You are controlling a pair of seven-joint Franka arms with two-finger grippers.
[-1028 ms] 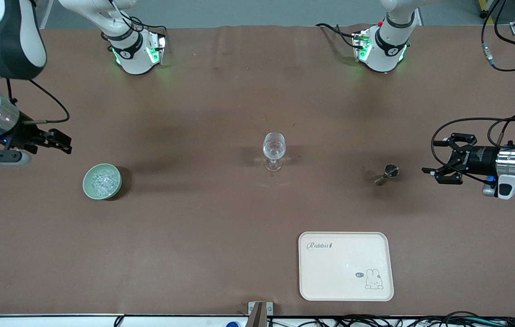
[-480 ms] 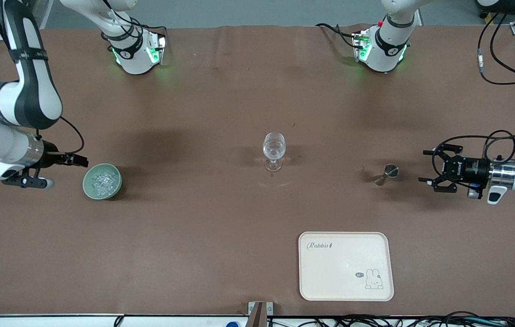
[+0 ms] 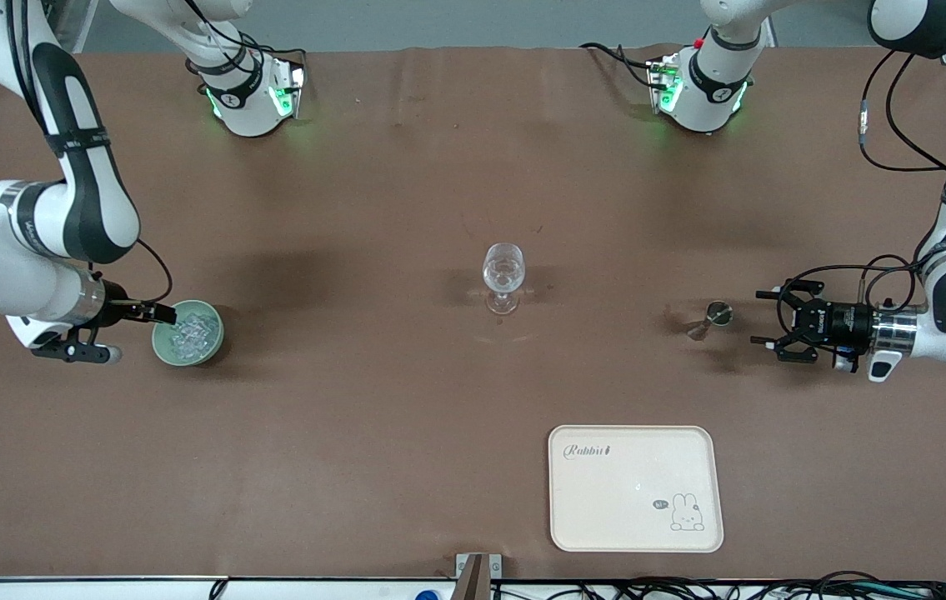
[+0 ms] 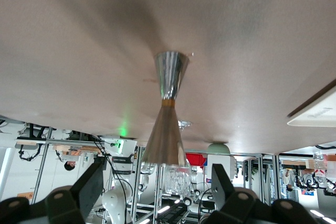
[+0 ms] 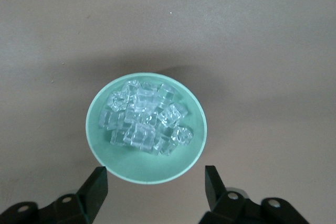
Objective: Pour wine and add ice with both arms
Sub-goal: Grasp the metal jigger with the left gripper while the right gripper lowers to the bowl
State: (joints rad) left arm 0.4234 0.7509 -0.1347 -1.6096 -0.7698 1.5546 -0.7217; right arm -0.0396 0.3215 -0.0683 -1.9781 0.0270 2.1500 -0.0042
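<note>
Front view: the heap of small clear ice cubes (image 3: 187, 333) lies in a round mint-green bowl (image 3: 166, 349) toward the right arm's end of the brown counter (image 3: 356, 400). The right tool (image 3: 167, 314) hangs over the bowl's rim, fingers spread wide. The left tool (image 3: 764, 331), spread wide and holding nothing, is near a small metal hourglass-shaped jigger (image 3: 712, 319).

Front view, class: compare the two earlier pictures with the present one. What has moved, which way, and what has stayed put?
The right gripper has come down to the rim of the green bowl of ice, jaws open. The left gripper has moved toward the metal jigger, jaws open, not touching it. Neither holds anything. The wine glass, tray, bowl and jigger stayed put.
</note>
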